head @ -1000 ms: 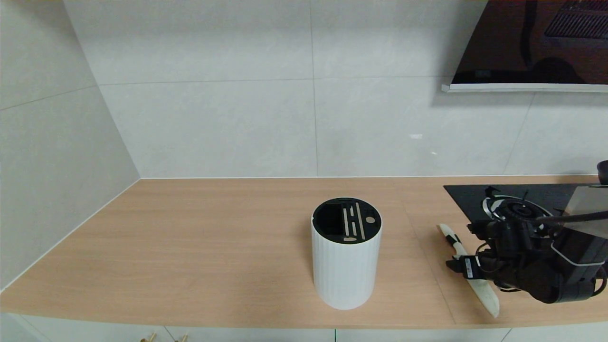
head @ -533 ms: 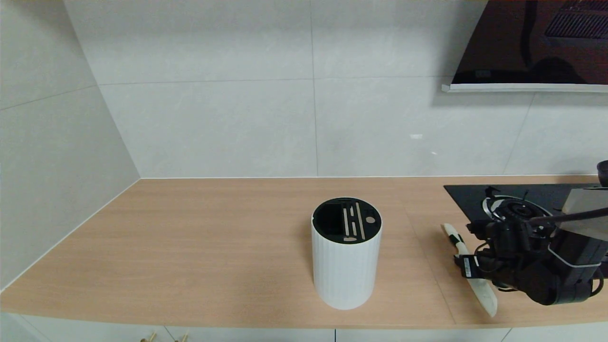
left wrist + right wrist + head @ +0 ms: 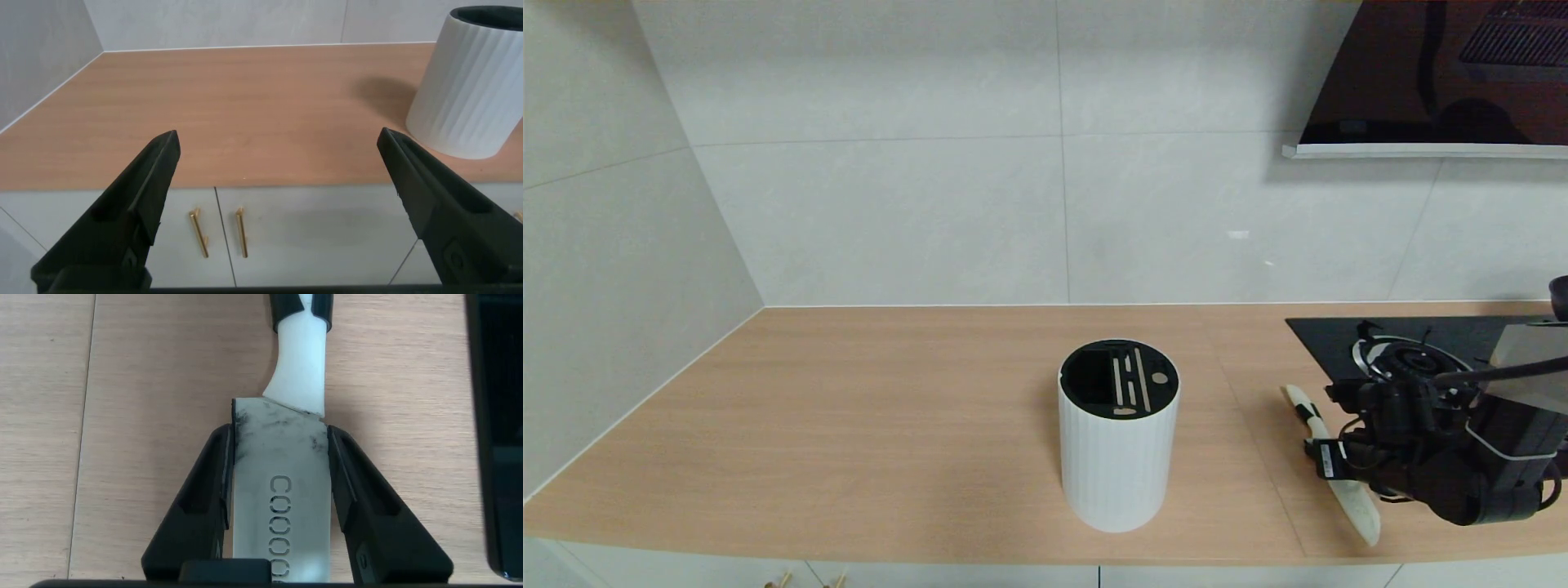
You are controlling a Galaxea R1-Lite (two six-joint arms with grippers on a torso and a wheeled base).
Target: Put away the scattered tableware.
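Observation:
A knife [image 3: 1349, 496] with a pale blade and a black-and-white handle lies on the wooden counter [image 3: 890, 425], just left of the hob. My right gripper [image 3: 1339, 474] is low over it. In the right wrist view, the right gripper [image 3: 280, 445] is shut on the knife [image 3: 278, 490], with both fingers pressed against the edges of the blade near the handle. A white ribbed knife holder [image 3: 1119, 445] with a black slotted top stands mid-counter, left of the knife. My left gripper [image 3: 278, 143] hangs open in front of the counter's front edge, with the holder [image 3: 474, 82] off to one side.
A black hob [image 3: 1405, 343] with a burner sits at the right, close behind the right gripper. A range hood [image 3: 1445, 82] hangs on the tiled wall above it. White cabinet doors with gold handles [image 3: 219, 233] are below the counter edge. The counter's left half is bare wood.
Over the first half second my right gripper closed on the knife and the knife's handle end slid a little with it. Nothing has visibly moved since.

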